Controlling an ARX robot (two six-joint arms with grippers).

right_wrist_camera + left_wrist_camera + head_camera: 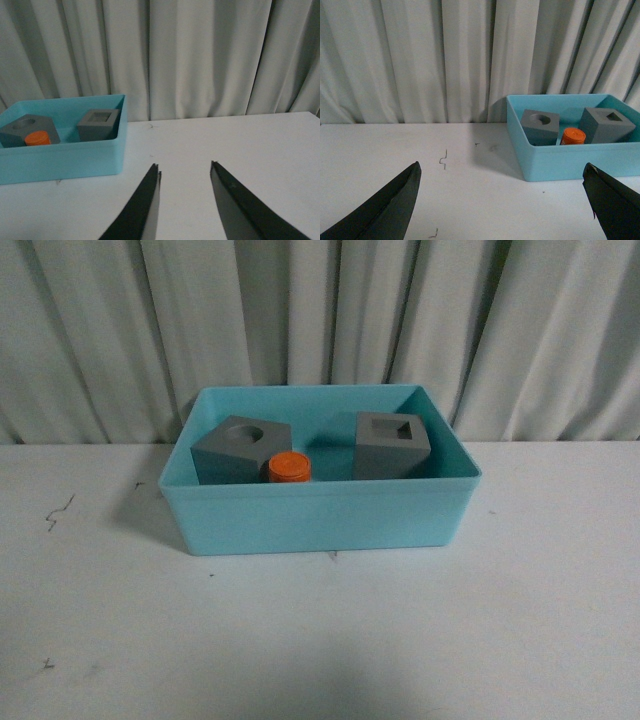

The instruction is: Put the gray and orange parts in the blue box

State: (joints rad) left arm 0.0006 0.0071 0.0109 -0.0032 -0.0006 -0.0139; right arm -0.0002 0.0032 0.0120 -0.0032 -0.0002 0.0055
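The blue box [320,520] stands on the white table in the front view. Inside it sit the gray cube with a round recess [240,450] at the left, the gray cube with a square recess [392,445] at the right, and the orange cylinder [288,468] between them at the front wall. Neither arm shows in the front view. My left gripper [501,166] is open wide and empty, well above the table left of the box [570,160]. My right gripper [185,164] is open and empty, over the table right of the box [60,160].
A pleated gray-white curtain [320,320] hangs close behind the box. The white table [320,640] carries small dark scuff marks [55,515] at the left.
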